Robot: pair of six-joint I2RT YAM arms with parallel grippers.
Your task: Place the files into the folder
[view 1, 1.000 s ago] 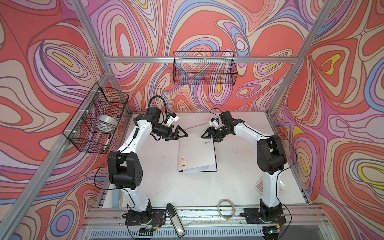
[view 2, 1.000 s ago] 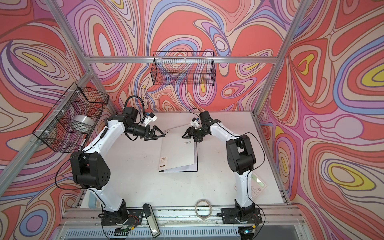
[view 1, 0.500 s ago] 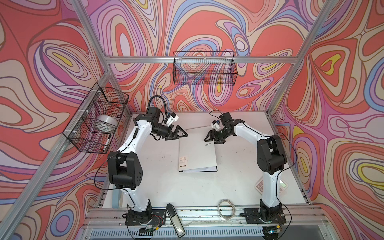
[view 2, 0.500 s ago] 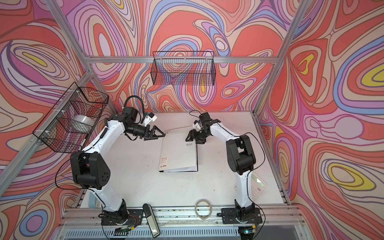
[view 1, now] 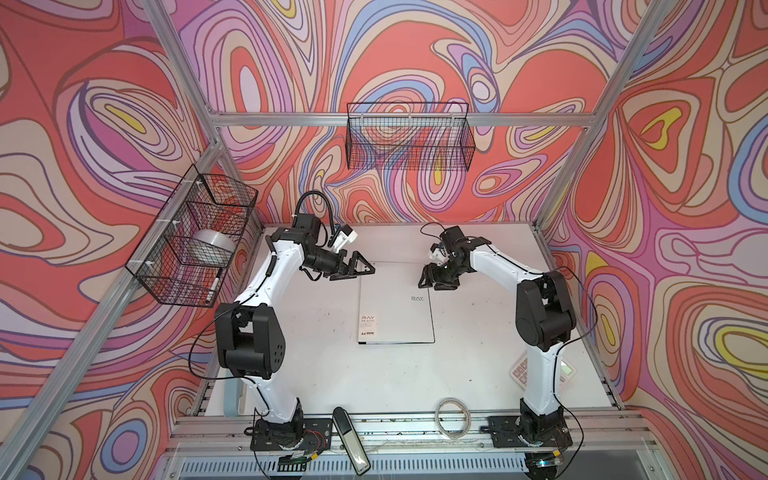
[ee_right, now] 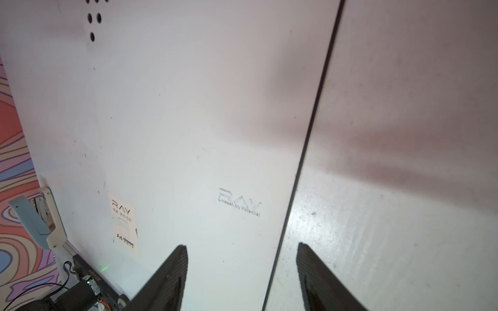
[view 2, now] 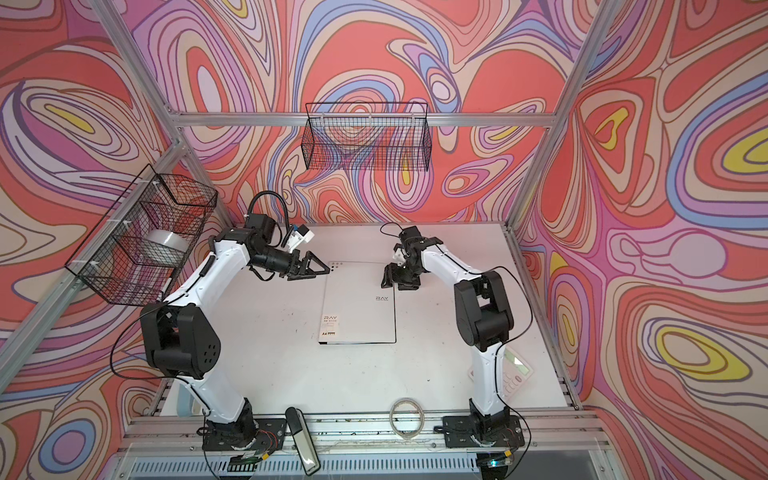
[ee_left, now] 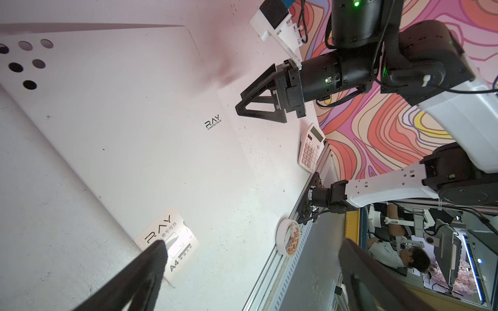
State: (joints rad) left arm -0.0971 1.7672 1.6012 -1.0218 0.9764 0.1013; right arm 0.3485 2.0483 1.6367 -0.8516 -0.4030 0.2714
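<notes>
— How many of each?
— One flat white-grey folder (view 1: 395, 307) marked RAY, closed on the white table (view 1: 324, 374); two black pincers; one small white calculator (ee_left: 311, 148).
— And the folder against them?
— Between them. The left gripper (view 1: 368, 268), jaws wide, hangs by its far left corner. The right gripper (view 1: 434, 286), jaws partly apart and empty, straddles its right edge.

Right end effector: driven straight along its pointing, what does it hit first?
Probably the folder, at its dark side edge; the right end effector straddles that edge, table just beside. Depth unclear.
</notes>
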